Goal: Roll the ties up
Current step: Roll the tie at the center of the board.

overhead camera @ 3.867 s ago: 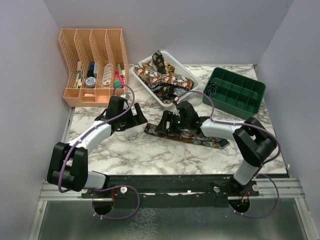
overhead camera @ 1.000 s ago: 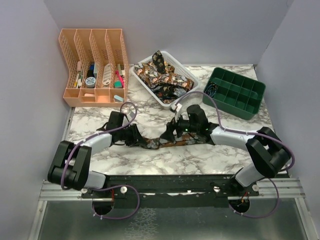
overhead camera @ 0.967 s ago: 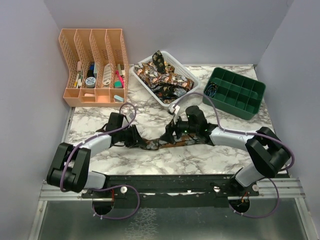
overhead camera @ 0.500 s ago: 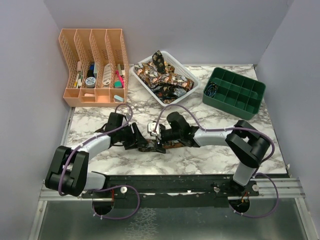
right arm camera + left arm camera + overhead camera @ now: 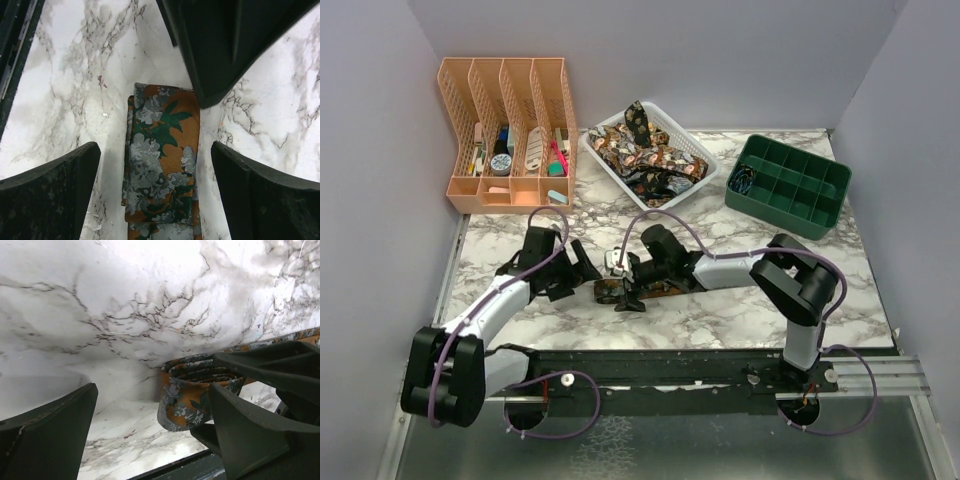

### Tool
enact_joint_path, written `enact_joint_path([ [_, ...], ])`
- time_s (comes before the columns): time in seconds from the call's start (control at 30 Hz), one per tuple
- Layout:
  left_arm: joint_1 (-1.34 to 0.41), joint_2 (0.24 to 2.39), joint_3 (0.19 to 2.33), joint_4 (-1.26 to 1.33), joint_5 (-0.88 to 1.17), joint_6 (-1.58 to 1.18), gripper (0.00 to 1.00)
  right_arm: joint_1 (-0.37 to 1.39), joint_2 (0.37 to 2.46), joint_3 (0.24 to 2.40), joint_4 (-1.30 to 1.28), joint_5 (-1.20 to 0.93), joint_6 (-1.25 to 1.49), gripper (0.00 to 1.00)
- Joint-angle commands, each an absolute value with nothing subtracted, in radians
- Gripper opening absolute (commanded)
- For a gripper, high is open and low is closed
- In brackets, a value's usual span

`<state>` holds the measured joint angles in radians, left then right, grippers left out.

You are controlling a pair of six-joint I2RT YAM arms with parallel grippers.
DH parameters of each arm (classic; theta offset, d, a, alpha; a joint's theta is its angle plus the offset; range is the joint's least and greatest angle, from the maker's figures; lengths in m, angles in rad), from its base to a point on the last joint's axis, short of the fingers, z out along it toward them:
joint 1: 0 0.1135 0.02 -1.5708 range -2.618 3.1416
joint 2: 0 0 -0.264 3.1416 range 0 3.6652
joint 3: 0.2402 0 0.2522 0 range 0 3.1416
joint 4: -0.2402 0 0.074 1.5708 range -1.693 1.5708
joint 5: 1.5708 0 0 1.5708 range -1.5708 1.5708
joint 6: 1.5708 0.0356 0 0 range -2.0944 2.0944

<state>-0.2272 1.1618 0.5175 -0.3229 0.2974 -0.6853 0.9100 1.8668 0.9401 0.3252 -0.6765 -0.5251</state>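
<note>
One tie (image 5: 608, 291) lies on the marble table near the front, its left end wound into a small orange, green and grey roll (image 5: 192, 396) (image 5: 161, 165). The rest of it runs right under my right arm. More ties (image 5: 640, 150) are heaped in the white basket (image 5: 699, 150). My left gripper (image 5: 582, 272) (image 5: 152, 390) is open just left of the roll, which sits close beside its right finger (image 5: 255, 435). My right gripper (image 5: 623, 285) (image 5: 155, 147) is open above the roll, with a finger on each side and clear of the cloth.
An orange file organizer (image 5: 505, 135) with pens and small items stands at the back left. At the back right is a green compartment tray (image 5: 790, 185) holding thin black cords (image 5: 745, 180). The black rail at the table's front edge (image 5: 670, 365) lies just below the roll.
The right gripper slid left along the tie to the rolled end and opened wider. The left gripper let go of the tie, opened and drew back to the left.
</note>
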Motion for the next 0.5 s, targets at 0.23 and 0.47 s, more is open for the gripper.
enact_joint_path([
  [0.23, -0.183, 0.994, 0.5, -0.4, 0.202, -0.732, 0.97, 0.916, 1.978, 0.995, 0.386, -0.646, -0.499, 0.96],
  [0.47, -0.181, 0.988, 0.493, -0.391, 0.22, -0.733, 0.97, 0.915, 2.012, 0.965, 0.387, -0.681, -0.576, 0.73],
])
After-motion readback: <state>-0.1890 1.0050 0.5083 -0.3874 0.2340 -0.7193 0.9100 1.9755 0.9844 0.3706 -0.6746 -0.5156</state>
